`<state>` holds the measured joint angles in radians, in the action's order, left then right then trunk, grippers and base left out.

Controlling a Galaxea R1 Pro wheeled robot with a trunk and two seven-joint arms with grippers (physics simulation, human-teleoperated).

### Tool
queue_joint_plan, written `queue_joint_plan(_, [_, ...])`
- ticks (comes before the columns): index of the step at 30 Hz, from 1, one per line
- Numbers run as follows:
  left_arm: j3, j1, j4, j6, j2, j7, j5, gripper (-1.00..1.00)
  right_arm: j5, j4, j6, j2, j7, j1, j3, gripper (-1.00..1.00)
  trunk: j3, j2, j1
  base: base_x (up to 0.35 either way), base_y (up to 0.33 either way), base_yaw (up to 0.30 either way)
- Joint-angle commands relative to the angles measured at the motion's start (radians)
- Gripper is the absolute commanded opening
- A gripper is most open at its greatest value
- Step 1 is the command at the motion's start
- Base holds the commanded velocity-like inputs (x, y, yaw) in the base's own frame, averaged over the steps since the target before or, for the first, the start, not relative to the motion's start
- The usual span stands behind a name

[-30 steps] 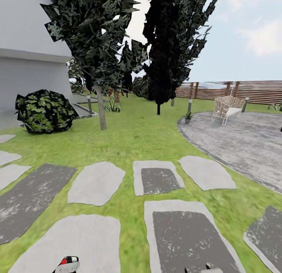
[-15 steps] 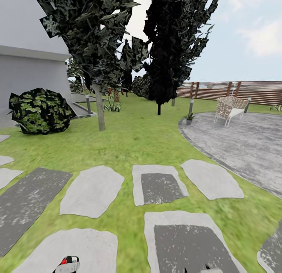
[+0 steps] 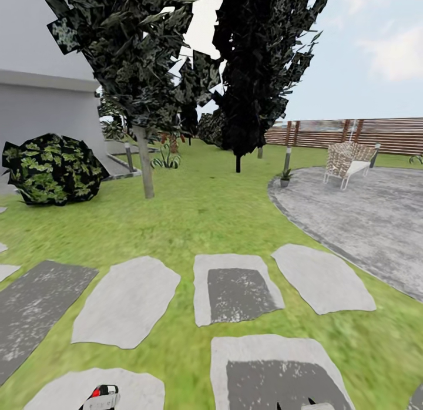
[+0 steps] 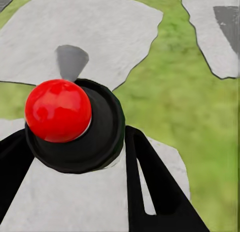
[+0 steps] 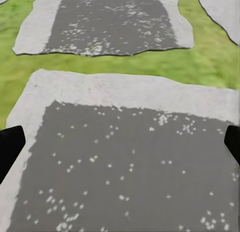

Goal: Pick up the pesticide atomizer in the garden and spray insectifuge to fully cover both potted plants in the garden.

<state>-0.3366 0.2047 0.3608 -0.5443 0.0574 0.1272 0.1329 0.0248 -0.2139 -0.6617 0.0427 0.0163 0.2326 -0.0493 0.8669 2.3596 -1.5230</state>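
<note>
The pesticide atomizer (image 4: pixel 75 124), a black cap topped by a red ball, sits between the black fingers (image 4: pixel 150 187) of my left gripper (image 4: pixel 75 139), which is shut on it. Its red tip (image 3: pixel 96 392) also peeks in at the head view's bottom edge, above the left gripper (image 3: pixel 101 400). My right gripper (image 5: pixel 121 144) is open over a dark stepping stone (image 5: pixel 130 167), with nothing between its fingers; its tips (image 3: pixel 311 406) just show in the head view. One small potted plant (image 3: pixel 285 176) in a grey pot stands far ahead at the edge of the paved patch (image 3: pixel 364 216).
Grey stepping stones (image 3: pixel 235 286) cross the lawn right ahead. A large dark shrub (image 3: pixel 53 169) and a white wall stand at the left, two trees (image 3: pixel 144 163) in the middle distance. A wicker chair (image 3: pixel 348 160) sits on the paving before the brown slatted fence (image 3: pixel 352 134).
The whole view has advanced: stepping stones slid down toward me and the shrub drifted left. Both grippers hold the same pose, the atomizer still in the left one.
</note>
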Motion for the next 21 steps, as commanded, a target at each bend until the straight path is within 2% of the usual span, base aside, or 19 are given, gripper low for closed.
queue_joint_plan(1, [-0.009,0.001,0.0,-0.003,-0.001,0.005,0.01,-1.0,0.0,0.001,-0.003,0.001,-0.001,0.001,-0.004,1.0,0.001,0.0,0.0,0.286,-0.156,0.0])
queue_joint_plan(21, [-0.009,0.001,0.0,-0.004,-0.001,0.005,0.011,-1.0,0.0,0.001,-0.003,0.0,-0.001,0.001,-0.004,1.0,0.001,0.0,0.0,0.285,-0.158,0.0])
